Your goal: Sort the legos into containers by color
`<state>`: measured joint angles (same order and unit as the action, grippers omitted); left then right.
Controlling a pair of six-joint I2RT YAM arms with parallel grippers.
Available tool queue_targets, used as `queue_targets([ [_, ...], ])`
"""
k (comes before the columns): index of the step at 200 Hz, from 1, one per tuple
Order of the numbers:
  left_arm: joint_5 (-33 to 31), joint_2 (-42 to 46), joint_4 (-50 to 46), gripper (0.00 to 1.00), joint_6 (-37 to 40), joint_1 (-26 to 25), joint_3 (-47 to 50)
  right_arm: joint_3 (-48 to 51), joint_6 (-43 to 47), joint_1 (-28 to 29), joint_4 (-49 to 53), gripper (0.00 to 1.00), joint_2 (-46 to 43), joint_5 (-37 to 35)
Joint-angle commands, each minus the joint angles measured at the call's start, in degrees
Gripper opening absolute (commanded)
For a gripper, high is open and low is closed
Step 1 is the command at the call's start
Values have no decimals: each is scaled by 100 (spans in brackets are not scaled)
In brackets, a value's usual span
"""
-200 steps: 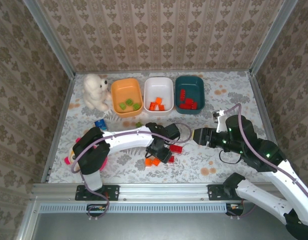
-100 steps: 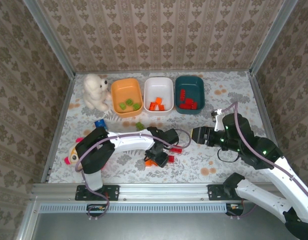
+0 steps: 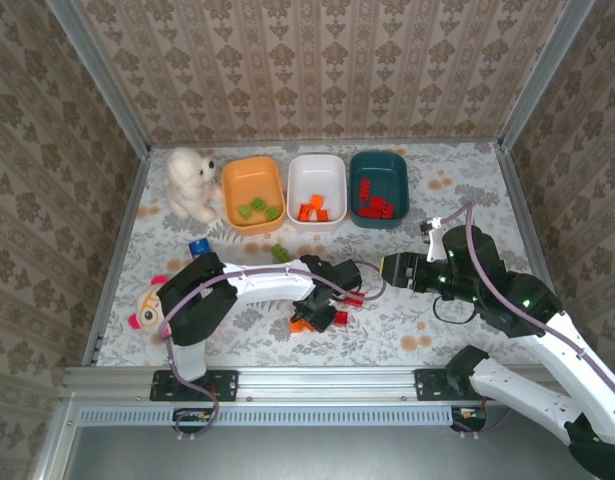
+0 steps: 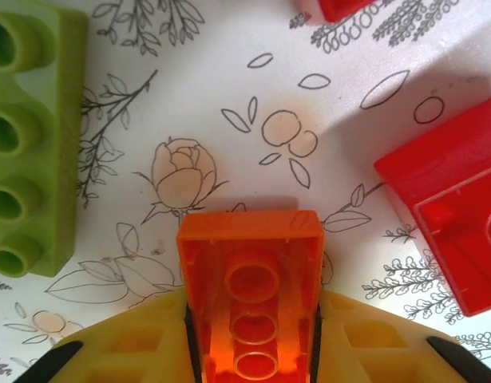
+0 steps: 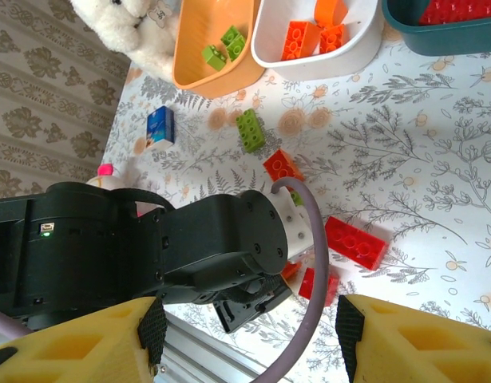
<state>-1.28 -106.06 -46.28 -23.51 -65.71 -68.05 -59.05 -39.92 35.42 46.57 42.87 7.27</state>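
Observation:
My left gripper (image 3: 309, 318) (image 4: 251, 307) is low over the table's front middle, shut on an orange lego (image 4: 251, 279) that lies studs-down, with both yellow fingers pressed against its long sides. Beside it lie a light green lego (image 4: 25, 136) (image 3: 278, 252) and a red lego (image 4: 453, 223) (image 3: 352, 296). Along the back stand the orange container (image 3: 249, 166) with green legos, the white container (image 3: 317, 163) with orange ones, and the teal container (image 3: 379, 160) with red ones. My right gripper (image 3: 392, 270) (image 5: 245, 327) hangs open and empty, to the right of the left wrist.
A white fluffy toy (image 3: 190, 183) sits left of the orange container. A small blue box (image 3: 199, 247) and a pink striped plush (image 3: 147, 305) lie at the left. A purple cable (image 5: 313, 263) loops off the left wrist. Patterned walls close in the table.
The left jaws have closed onto the orange lego. The right arm has barely moved, still open.

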Motion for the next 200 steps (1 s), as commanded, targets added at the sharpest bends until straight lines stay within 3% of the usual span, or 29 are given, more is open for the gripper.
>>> queue_targets([
  [1,-479,340,-354,32,6,100,-357,-338,-18,4,23,61,-10,-151],
  [38,-444,1149,-550,30,-16,922,-852,-1010,104,0,160,61,210,-339],
  [68,-60,923,-504,29,320,1835,-1800,-1299,193,0,10,61,508,-245],
  [119,506,-611,-196,29,549,2959,-3788,-1332,105,-9,-313,62,1196,19],
  [167,467,-2334,-221,28,612,3362,-5728,-1346,82,-43,-534,62,1571,132],
  [200,311,-3090,-245,26,428,3598,-6411,-1285,90,-127,-593,63,1721,237],
])
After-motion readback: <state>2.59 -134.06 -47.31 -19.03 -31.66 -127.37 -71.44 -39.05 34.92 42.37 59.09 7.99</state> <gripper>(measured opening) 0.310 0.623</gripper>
